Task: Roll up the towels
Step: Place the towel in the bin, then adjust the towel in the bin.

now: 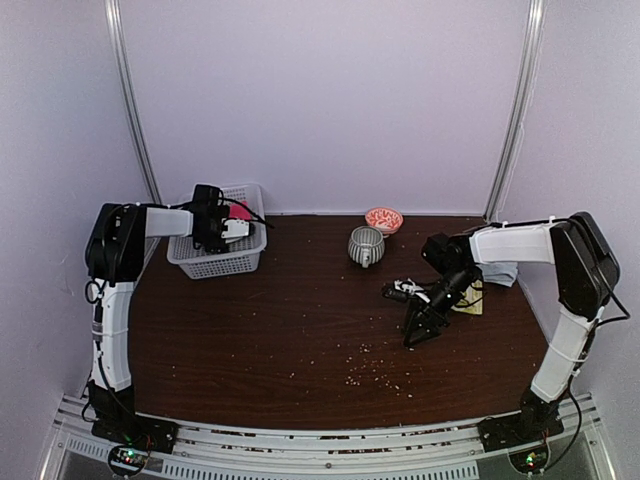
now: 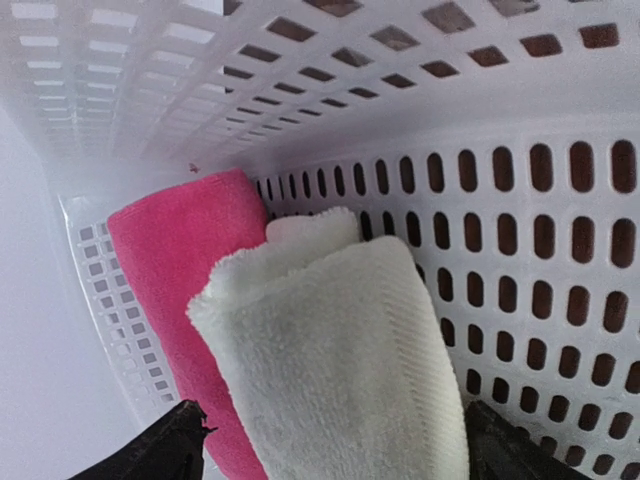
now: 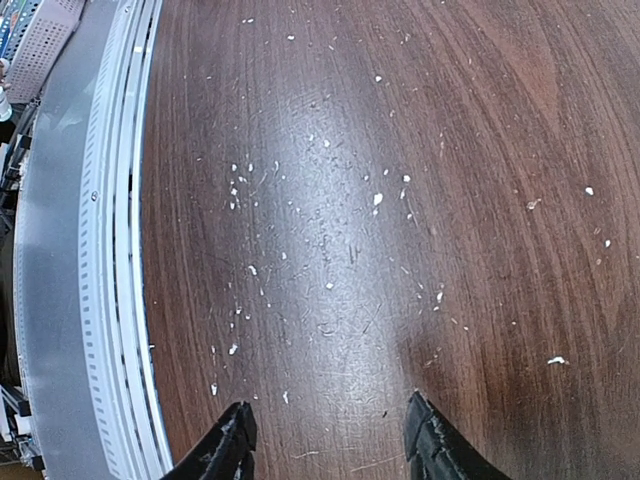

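Looking thick and fluffy, the rolled cream towel (image 2: 340, 360) overlaps the pink towel (image 2: 190, 260).

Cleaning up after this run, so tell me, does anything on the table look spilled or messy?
Yes. Pale crumbs are scattered across the dark table, thickest near the front middle, like spilled debris. The pink towel and cream towel are neatly rolled inside the basket.

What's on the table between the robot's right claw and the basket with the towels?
Nothing but bare brown table, seen from the top camera. The mug stands farther back, off that line.
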